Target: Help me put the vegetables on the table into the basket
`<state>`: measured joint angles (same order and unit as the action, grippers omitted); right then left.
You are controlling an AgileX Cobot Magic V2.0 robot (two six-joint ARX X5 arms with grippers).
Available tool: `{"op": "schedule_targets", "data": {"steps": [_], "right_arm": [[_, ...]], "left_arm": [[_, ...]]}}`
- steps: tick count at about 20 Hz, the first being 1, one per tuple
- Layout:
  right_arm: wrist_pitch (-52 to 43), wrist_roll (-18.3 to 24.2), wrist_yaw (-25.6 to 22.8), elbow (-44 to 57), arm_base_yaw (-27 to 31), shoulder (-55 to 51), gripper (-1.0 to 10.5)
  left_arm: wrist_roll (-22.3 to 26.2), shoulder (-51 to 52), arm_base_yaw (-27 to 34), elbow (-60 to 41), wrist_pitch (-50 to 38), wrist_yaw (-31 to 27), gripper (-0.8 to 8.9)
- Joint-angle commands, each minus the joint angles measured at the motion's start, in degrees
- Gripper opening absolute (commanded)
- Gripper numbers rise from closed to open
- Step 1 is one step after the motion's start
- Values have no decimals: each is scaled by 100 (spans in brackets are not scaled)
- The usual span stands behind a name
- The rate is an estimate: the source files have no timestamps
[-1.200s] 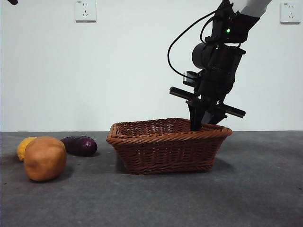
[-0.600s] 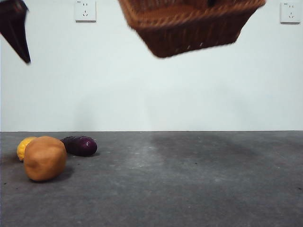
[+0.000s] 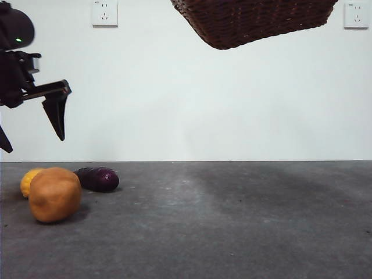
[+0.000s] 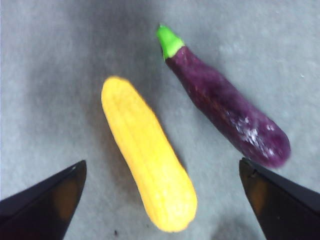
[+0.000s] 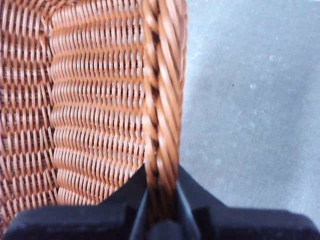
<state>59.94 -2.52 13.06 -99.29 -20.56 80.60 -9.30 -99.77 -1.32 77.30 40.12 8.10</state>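
The brown wicker basket [image 3: 256, 20] hangs high above the table [image 3: 232, 221], tilted. My right gripper [image 5: 162, 210] is shut on the basket's braided rim [image 5: 162, 100]; that arm is out of the front view. At the table's left lie the tan potato [image 3: 55, 195], the yellow piece [image 3: 28, 180] behind it and the purple eggplant [image 3: 99, 179]. My left gripper [image 3: 32, 131] hovers open above them. Its wrist view looks down on the yellow piece [image 4: 147, 152] and the green-stemmed eggplant [image 4: 225, 107], only the yellow piece lying between the wide-apart jaws of my left gripper [image 4: 162, 165].
A white wall with two power sockets [image 3: 104, 13] stands behind the table. The grey tabletop stretches bare from the eggplant to the right edge.
The basket went up from the table to the top of the view, held by my right gripper. My left arm came down into view at the left, above the vegetables.
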Motion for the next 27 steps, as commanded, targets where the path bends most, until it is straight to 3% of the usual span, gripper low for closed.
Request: {"op": "schedule_targets", "data": {"steps": [1,18,19,21,23,25,27], "right_arm": [[-111,-15,44,15,-7,-61,-12],[-129,175,44,15,-7,-61,-12],[-127,177,44,15,-7,-61,-12],[-127,184,44,15,-7,-61,-12],[-109,221,44,15,-7,-61,-12],[-94,221,44,15,-7,-61,-12],[-81,221,44,15,-7,-61,-12]], "left_arm": [[-105,-348,-66,293,289,-223,657],[-699,-1287,-350,433,426,-739,653],[-699,-1287,-382,433,391,-813,598],[-695,-1287,-391,433,382,-807,336],[-651,-1287,-400,433,393,-728,135],[-654,-1287,-400,433,385,-610,23],[-656,-1287,-400,433,369,-595,18]]}}
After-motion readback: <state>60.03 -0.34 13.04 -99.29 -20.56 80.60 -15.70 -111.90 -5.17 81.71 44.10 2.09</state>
